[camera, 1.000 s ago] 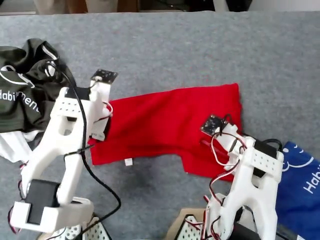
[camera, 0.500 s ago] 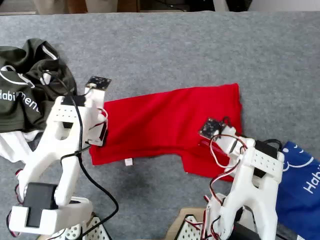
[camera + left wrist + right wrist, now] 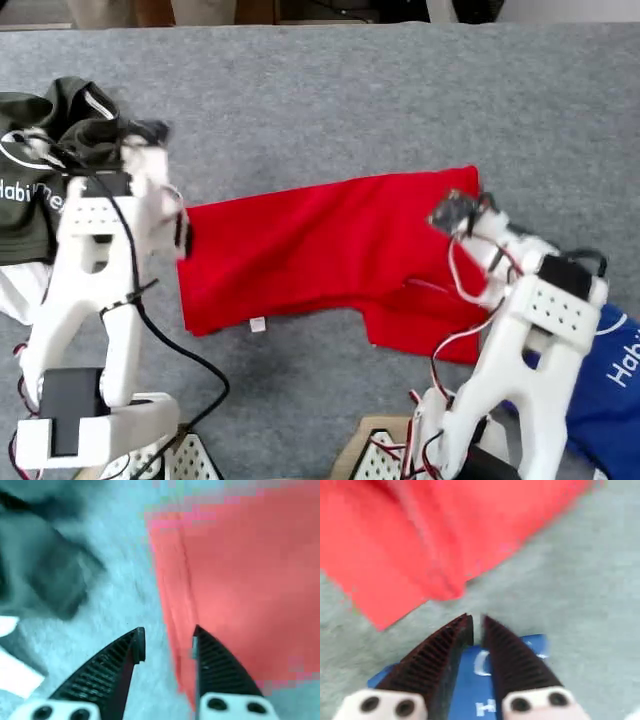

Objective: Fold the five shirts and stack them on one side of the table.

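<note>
Red fabric shirt (image 3: 330,250) lies spread across the middle of the grey cloth-covered table (image 3: 350,90), mostly flat. Its long body runs from left to right, and a lower flap sticks out toward the near right. A small white tag shows at its near edge.

The left gripper (image 3: 165,640) is released and empty, with its black ribbed fingers (image 3: 120,657) well apart. One finger is over the grey surface and the other over the shirt's left edge (image 3: 240,580).

A crumpled dark green shirt with white lettering (image 3: 40,170) sits at the table's left side, with a white garment (image 3: 15,295) showing just beneath it.

The right gripper (image 3: 476,622) has its fingers (image 3: 445,645) drawn almost together with only a thin slit between them, and it grips nothing. It hangs over a blue shirt with white lettering (image 3: 470,675), just beside the red shirt's corner (image 3: 395,540). In the high view that blue shirt (image 3: 605,390) lies at the near right, beside the red flap.
</note>
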